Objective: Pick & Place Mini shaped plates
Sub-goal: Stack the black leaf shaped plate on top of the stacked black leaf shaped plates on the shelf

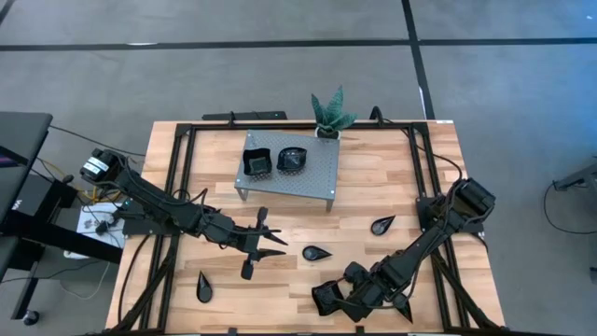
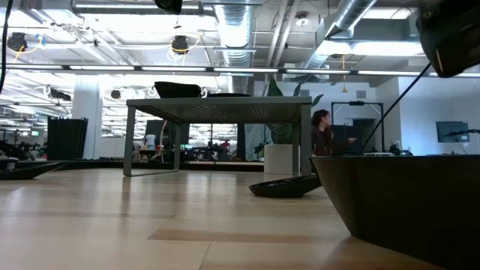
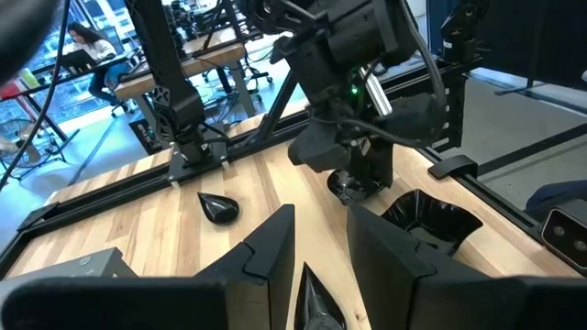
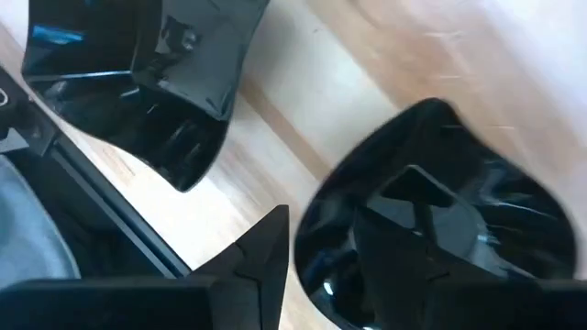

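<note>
Step in hand, as I judge it: right arm is picking. The right gripper (image 1: 359, 291) is sitting low at the table's near edge, its fingers (image 4: 261, 252) parted and straddling the rim of a roundish black plate (image 4: 440, 220); whether they are pinching it yet I cannot tell. A square black plate (image 1: 326, 297) is lying just beside it.

The left gripper (image 1: 266, 241) is hovering mid-table, jaws apart and empty, aiming toward a teardrop plate (image 1: 316, 253). Other teardrops are lying at (image 1: 382, 225) and (image 1: 204, 287).

Two plates (image 1: 275, 161) are already sitting on the grey perforated stand (image 1: 317, 182), beside the potted plant (image 1: 328, 114).

Next move is calling for a firm close, then a lift clear of the square neighbour.

Room: the near edge is close. The stand's right half is offering open space.
</note>
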`<state>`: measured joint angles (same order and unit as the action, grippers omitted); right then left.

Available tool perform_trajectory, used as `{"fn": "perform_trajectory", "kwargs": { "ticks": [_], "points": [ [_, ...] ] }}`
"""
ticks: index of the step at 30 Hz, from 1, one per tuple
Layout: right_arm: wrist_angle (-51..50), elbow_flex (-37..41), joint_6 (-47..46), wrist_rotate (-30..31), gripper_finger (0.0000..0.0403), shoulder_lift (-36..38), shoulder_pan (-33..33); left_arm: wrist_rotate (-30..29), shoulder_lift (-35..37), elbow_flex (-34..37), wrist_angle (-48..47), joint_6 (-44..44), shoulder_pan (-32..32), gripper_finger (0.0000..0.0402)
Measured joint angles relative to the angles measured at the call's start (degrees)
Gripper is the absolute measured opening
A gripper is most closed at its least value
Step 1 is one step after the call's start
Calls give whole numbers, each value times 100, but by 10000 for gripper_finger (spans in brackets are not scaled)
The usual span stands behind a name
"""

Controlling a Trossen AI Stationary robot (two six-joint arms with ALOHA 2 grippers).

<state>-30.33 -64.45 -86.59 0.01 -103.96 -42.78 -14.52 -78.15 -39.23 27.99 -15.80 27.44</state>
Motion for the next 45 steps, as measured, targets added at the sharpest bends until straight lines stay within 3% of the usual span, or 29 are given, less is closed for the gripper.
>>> {"fn": "perform_trajectory", "kwargs": {
  "ticks": [14,27,34,40,45],
  "points": [
    [-300,-2,13,149,116,-222,-27,2,0,0,12,173,2,104],
    [-266,-175,808,-346,9,-216,62,2,0,0,35,173,2,104],
    [-312,-649,1579,-333,8,-223,246,25,0,1,55,171,0,104],
    [-1114,-1132,2249,-305,3,-223,556,1197,0,0,174,64,4,104],
    [-1880,-1487,3101,-110,2,-223,964,1285,-27,-1,262,-150,-43,104]
  ]
}}
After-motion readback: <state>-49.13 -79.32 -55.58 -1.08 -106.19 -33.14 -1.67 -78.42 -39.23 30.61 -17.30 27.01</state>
